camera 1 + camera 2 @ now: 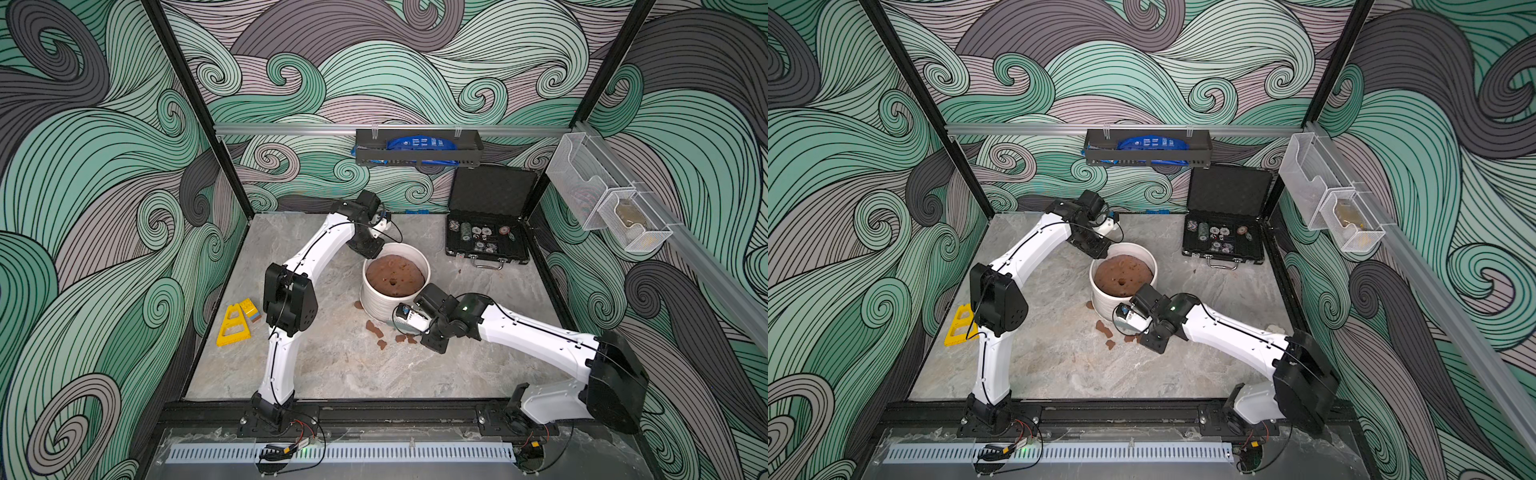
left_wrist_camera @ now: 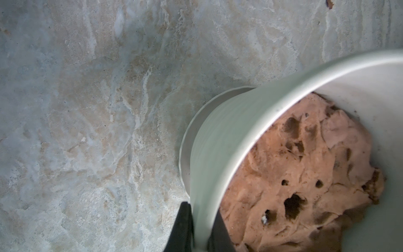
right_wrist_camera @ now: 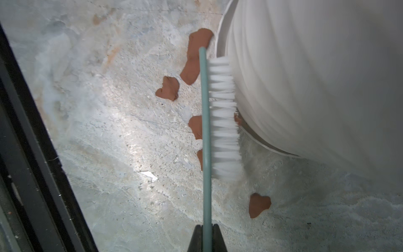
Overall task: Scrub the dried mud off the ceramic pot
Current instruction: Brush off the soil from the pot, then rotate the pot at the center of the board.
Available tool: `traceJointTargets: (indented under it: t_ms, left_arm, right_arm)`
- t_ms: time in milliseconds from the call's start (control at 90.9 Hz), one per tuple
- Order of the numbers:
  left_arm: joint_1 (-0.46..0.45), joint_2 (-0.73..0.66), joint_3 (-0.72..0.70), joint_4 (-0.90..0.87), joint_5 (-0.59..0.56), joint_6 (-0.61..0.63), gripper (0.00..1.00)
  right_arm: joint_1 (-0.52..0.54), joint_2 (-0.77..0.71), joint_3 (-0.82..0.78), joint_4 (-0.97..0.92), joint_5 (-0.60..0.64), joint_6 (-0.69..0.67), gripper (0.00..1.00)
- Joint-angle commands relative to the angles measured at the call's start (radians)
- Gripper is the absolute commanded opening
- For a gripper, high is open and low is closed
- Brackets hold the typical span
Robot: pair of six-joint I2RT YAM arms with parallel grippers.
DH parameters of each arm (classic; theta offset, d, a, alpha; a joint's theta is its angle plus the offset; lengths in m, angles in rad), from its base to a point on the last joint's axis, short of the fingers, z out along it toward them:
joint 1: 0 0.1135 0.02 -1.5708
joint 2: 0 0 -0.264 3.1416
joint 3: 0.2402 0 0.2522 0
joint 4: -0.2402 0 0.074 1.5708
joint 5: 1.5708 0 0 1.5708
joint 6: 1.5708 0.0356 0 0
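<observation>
right gripper (image 3: 206, 236) clamped on brush (image 3: 206, 109) handle | bristles (image 3: 224, 122) pressed flat against ceramic pot (image 3: 305, 76) wall, to scrub | at least 5 dried mud (image 3: 168, 88) flakes on table (image 3: 109, 152) behind brush back | left gripper (image 2: 199, 231) pinches rim opposite brush, likely steadying pot

Pot (image 1: 378, 305), mud flakes (image 1: 372, 328) on marble tabletop (image 1: 353, 365)

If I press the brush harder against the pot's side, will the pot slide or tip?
Probably neither. The pot is wide, upright and packed with soil, so it is likely heavy and hard to tip. The left gripper clamps its rim, which should stop sliding. The brush has soft-looking bristles that would likely bend first.
</observation>
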Motion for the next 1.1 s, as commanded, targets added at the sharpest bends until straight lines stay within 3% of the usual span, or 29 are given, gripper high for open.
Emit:
traceJointTargets:
  t_ms: [0,583,825,1089]
  left_arm:
    - [0.010,0.052,0.018,0.021,0.124,0.100,0.04]
    - [0.014,0.109,0.084,0.067,0.171,0.431,0.06]
    - [0.014,0.123,0.160,0.028,0.192,0.444,0.10]
    - [0.014,0.062,0.161,0.033,0.159,0.384,0.23]
  right_arm:
    - [0.009,-0.077,0.020,0.040,-0.076,-0.016,0.00]
    - [-0.006,-0.246,-0.011,0.112,-0.197,0.000,0.00]
    - [-0.006,-0.244,-0.013,0.121,-0.203,0.004,0.00]
    - [-0.008,-0.262,-0.011,0.117,-0.192,-0.001,0.00]
